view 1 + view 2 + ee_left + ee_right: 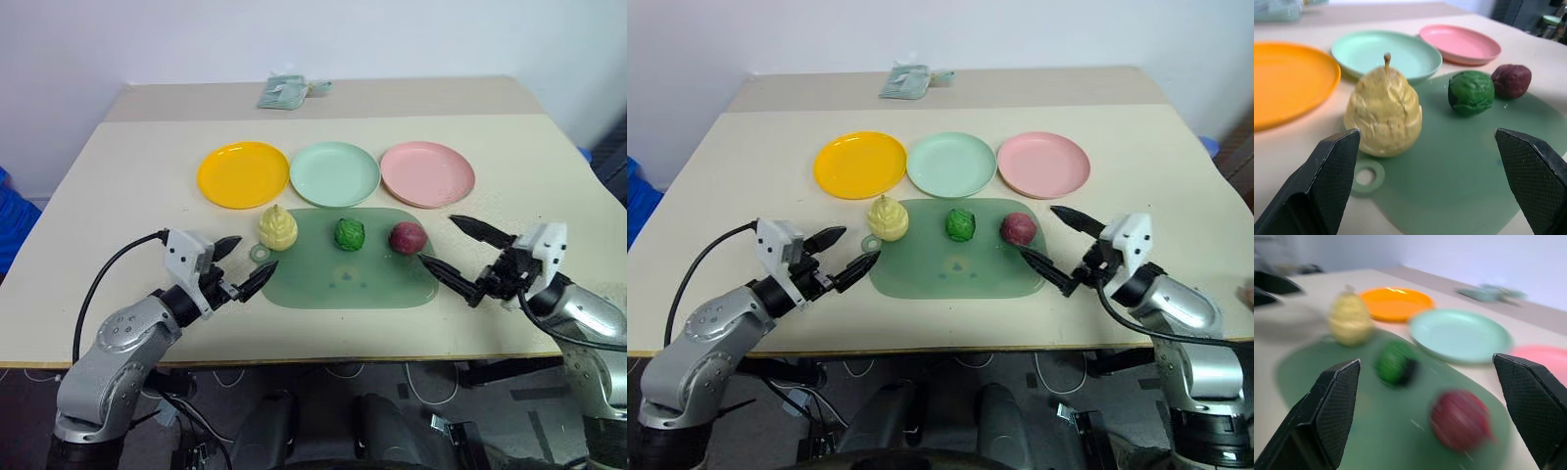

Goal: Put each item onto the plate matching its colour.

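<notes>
Beige table seen from the robot's head, with three round plates in a row across its middle: yellow-orange plate on the robot's left, mint green plate in the centre, pink plate on the right. The rims of neighbouring plates lie just beside one another, and all three plates are bare.

Just in front of the plates lies a rounded-rectangular green mat with a small ring tab at its left corner. The three toy foods stand in a row along the mat's far edge. The pale yellow ridged pear, upright with a short stem, sits at the far left corner, near the yellow-orange plate. The dark green bumpy ball sits in the middle, in front of the mint green plate. The dark red ball sits at the far right corner, in front of the pink plate. None of the three is on a plate.

Left gripper: jaws spread wide and holding nothing, hovering at the mat's left edge, pointing toward the pear and apart from it.

Right gripper: jaws likewise spread wide and holding nothing, at the mat's right edge, its nearer fingertip close beside the red ball.

At the table's far edge rests a crumpled pale green cloth
</notes>
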{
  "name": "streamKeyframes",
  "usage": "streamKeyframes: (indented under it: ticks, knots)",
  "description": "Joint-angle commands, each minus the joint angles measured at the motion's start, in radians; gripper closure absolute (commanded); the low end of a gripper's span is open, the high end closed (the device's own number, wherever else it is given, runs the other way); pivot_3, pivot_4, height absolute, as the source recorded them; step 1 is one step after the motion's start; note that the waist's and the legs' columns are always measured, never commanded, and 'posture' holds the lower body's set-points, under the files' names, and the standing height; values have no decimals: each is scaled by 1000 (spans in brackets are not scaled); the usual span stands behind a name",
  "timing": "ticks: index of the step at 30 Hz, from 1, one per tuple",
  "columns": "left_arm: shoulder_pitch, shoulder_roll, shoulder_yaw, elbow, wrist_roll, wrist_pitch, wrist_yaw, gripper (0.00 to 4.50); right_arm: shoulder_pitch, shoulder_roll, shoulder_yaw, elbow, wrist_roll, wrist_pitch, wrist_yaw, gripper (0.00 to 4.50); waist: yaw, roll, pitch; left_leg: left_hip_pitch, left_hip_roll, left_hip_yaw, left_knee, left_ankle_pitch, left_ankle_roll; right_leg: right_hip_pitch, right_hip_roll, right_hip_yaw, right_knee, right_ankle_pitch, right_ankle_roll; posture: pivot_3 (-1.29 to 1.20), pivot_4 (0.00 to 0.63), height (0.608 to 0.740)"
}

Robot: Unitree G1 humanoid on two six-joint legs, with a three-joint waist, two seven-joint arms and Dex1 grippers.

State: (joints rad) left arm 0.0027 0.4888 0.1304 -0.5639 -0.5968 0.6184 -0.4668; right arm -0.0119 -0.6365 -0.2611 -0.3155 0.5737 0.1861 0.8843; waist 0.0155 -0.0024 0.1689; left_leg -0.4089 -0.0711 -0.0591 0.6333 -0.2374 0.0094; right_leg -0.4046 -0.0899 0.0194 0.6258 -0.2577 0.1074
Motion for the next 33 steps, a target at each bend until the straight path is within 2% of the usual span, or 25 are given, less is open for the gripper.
streamKeyframes:
  ticks: [1,9,18,27,33]
  knots:
    - [-59,-5,-6,-28,-10,57,54,0,-52,-14,30,-40,50,19,57,79,-1,-2,1,0,0,0,1,0,0,0,0,0,0,0,0,0,150,740]
    - [-175,-47,-52,52,50,98,141,0,-79,-17,61,0,39,0,144,79,-1,-2,1,0,0,0,0,0,0,0,0,0,1,1,1,0,150,740]
    - [-328,-143,-121,186,144,130,238,0,-65,-4,52,13,28,-37,153,79,-1,-3,2,0,-1,0,1,1,-1,0,1,0,2,2,3,0,150,740]
    - [-466,-183,-169,344,217,141,229,0,-45,-3,49,-18,21,-46,121,79,-1,-4,2,0,-1,0,1,1,-1,0,2,-1,3,2,4,0,150,740]
    - [-485,-219,-207,416,260,140,223,0,-40,-5,47,-33,24,-43,101,79,-1,-4,2,0,-1,0,1,1,-2,-1,2,-1,4,2,4,0,150,740]
